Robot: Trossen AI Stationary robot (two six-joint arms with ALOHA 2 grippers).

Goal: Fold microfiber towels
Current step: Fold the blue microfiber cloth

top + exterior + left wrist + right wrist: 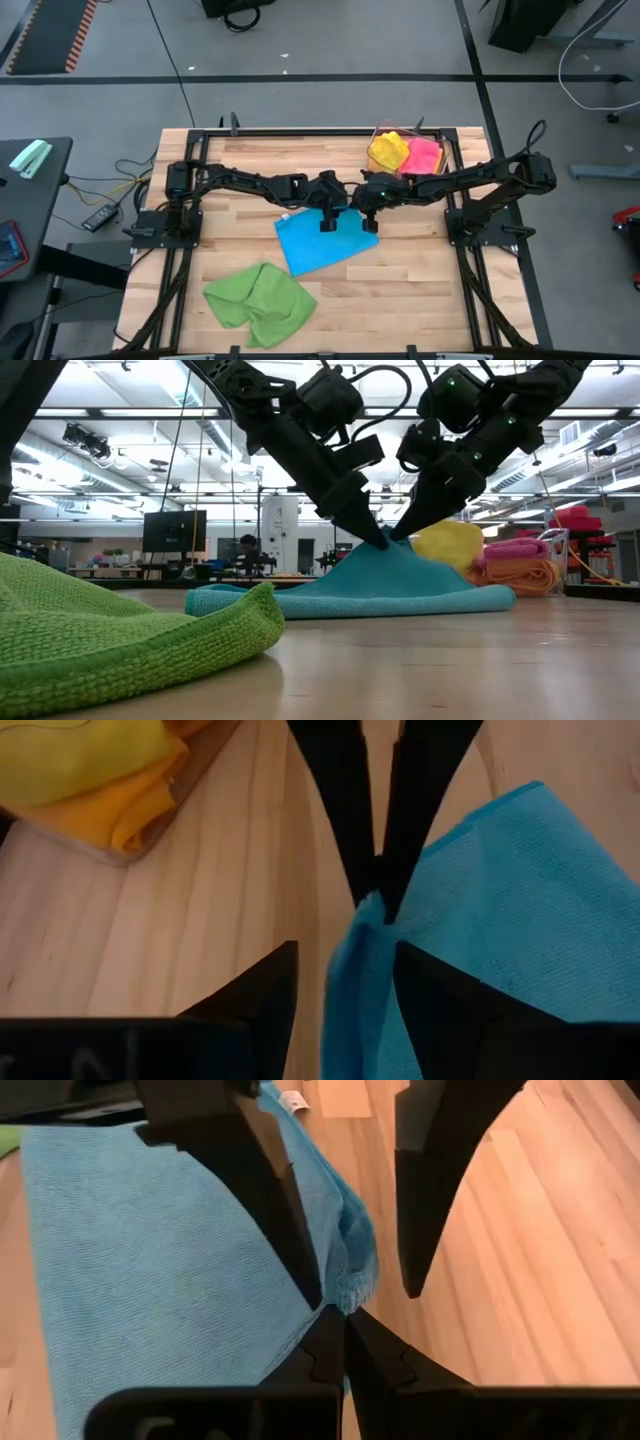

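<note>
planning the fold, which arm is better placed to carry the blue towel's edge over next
Right, probably. The right gripper is shut on the blue towel, pinching its raised edge. The left gripper is open, its fingers straddling that same edge without a grip yet.

Blue towel (318, 246) mid-table, one edge pinched up; green towel (258, 300) crumpled; yellow (388, 150), pink (424, 154) piled.

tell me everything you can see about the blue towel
The blue towel is a square, soft-looking microfiber cloth lying mostly flat mid-table, with a white tag at one corner. One edge is pulled up into a peak. The right gripper is shut on that raised edge, while the left gripper straddles the same fold with its fingers apart. It lies apart from the green towel.
</note>
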